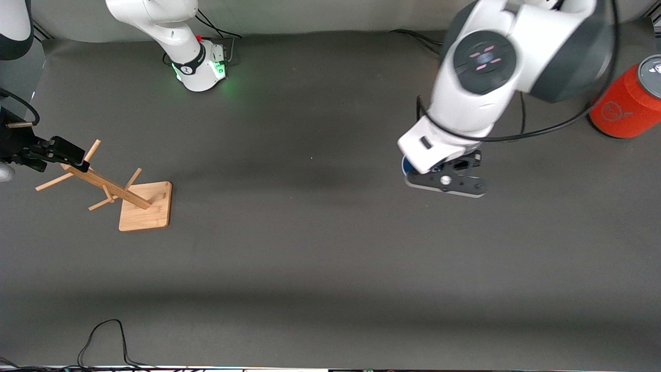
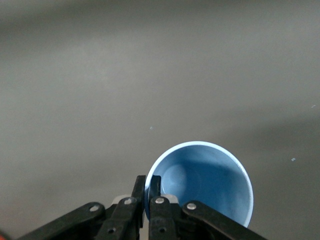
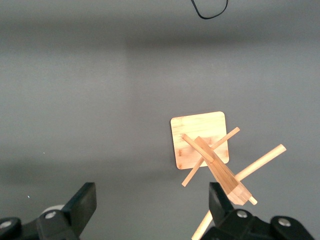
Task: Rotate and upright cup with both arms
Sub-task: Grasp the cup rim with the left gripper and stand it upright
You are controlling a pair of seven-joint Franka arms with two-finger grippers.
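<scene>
The pale-blue cup (image 2: pixel 200 185) has its open mouth toward the left wrist camera. My left gripper (image 2: pixel 148 187) is shut on its rim, with one finger (image 2: pixel 139 187) outside the wall and the other inside. In the front view my left gripper (image 1: pixel 445 182) is high over the table toward the left arm's end. There the wrist hides all of the cup except a blue sliver (image 1: pixel 405 166). My right gripper (image 1: pixel 64 152) is open and empty. It hangs over the top of the wooden rack at the right arm's end, and its wrist view (image 3: pixel 150 200) shows mostly bare table between the fingers.
A wooden peg rack (image 1: pixel 131 199) on a square base leans toward the right arm's end; it also shows in the right wrist view (image 3: pixel 200 137). A large orange canister (image 1: pixel 627 103) with a grey lid stands near the left arm's base. A black cable (image 1: pixel 103 341) loops at the table's near edge.
</scene>
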